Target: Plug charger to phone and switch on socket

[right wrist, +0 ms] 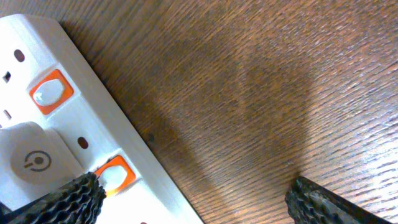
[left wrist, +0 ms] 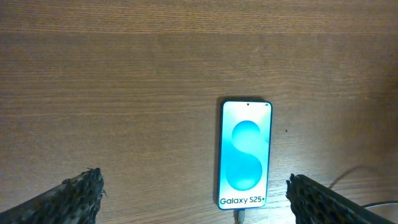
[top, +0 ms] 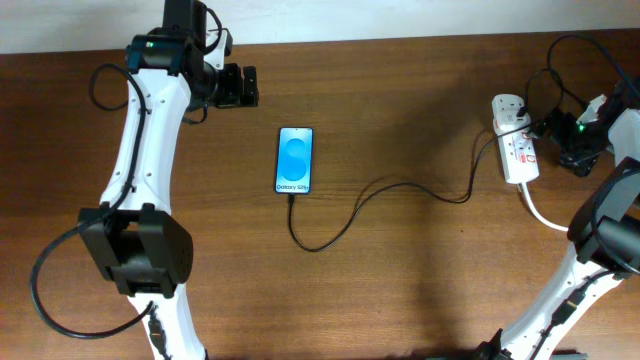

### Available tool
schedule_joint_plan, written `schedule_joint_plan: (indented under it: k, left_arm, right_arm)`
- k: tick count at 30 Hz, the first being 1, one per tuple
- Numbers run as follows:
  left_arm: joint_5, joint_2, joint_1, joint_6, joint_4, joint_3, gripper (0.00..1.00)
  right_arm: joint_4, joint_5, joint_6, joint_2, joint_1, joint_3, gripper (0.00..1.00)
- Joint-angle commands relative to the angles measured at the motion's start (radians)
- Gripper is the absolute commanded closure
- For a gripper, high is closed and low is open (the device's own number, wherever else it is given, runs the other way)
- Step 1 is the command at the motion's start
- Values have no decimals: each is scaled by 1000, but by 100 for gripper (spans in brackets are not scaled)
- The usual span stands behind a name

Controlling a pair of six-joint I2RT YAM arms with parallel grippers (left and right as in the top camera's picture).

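The phone (top: pixel 294 160) lies flat, left of centre in the overhead view, its screen lit blue. The charger (top: pixel 395 184) looks already seated in the phone's lower end, its cable trailing right to the socket (top: pixel 515 140) near the right edge, so step 1 seems done. In the right wrist view 2 orange switches show. The lower switch (right wrist: pixel 115 174) appears to glow, but I cannot say for sure that it is on. The left gripper (top: pixel 245 86) hangs wide open, up and left of the phone, holding nothing. The right gripper (top: pixel 572 155) gapes just as wide beside the socket. The table (top: pixel 400 290) is bare brown wood, with a pale wall (top: pixel 400 15) along the top.
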Motion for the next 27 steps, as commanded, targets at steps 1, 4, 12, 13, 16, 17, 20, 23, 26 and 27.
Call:
schedule_joint_plan:
  k: [1,4,12,13,16,17,20,23,26,27]
  left_arm:
    - [7,9,0,4,1,-4,1]
    - [20,9,0,5,1,-4,1]
    - [23,9,0,5,2,-4,0]
    - [23,9,0,5,1,-4,1]
    - [23,9,0,5,2,-4,1]
    - [23,9,0,5,1,-4,1]
    - [23,9,0,5,1,-4,1]
    - [23,9,0,5,1,-4,1]
    - [23,9,-1,5,2,-4,1]
    - [23,9,0,5,1,-4,1]
  right_arm:
    - [-10,-26,-11,51,6,-60,2]
    - [-18,29,-6,51,7,-61,2]
    - [-20,244,47,51,118,-61,2]
    - [-19,229,47,51,115,-61,1]
    - [-20,183,66,51,88,-61,2]
    - [-19,183,74,51,83,-61,2]
    - [-19,187,81,51,83,-61,2]
    - [-14,201,110,51,84,-61,2]
    - [-18,201,98,51,94,-62,2]
    - [-19,202,95,51,104,-62,2]
